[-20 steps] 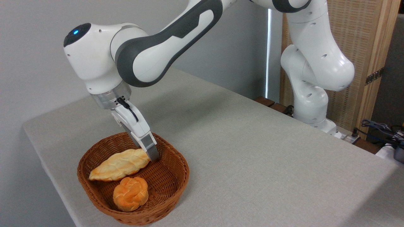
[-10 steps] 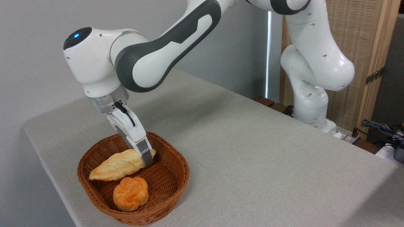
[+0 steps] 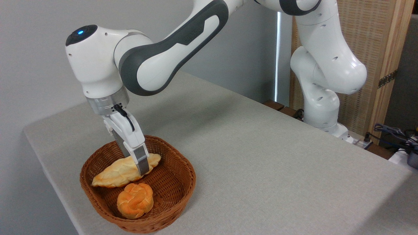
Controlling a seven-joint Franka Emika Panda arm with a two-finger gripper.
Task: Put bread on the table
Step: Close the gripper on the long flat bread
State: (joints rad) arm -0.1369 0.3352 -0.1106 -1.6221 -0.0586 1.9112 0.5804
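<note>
The bread (image 3: pixel 112 172), a pale braided loaf with golden ridges, lies in the brown wicker basket (image 3: pixel 187 169) near the table's left front corner. My gripper (image 3: pixel 136 167) reaches down into the basket and straddles the loaf close to its right end. One grey finger (image 3: pixel 142 163) stands in front of the loaf; the other is hidden behind it. The jaws look open around the bread, which still rests in the basket. The grey table (image 3: pixel 261 153) stretches away to the right.
A small round orange bun (image 3: pixel 135 199) sits in the basket just in front of the loaf. The arm's base (image 3: pixel 321 111) stands at the table's far right edge, with cables (image 3: pixel 392 132) beyond it. A wall runs behind.
My gripper has slid left from the loaf's right tip to straddle it further in. The loaf and bun have not moved.
</note>
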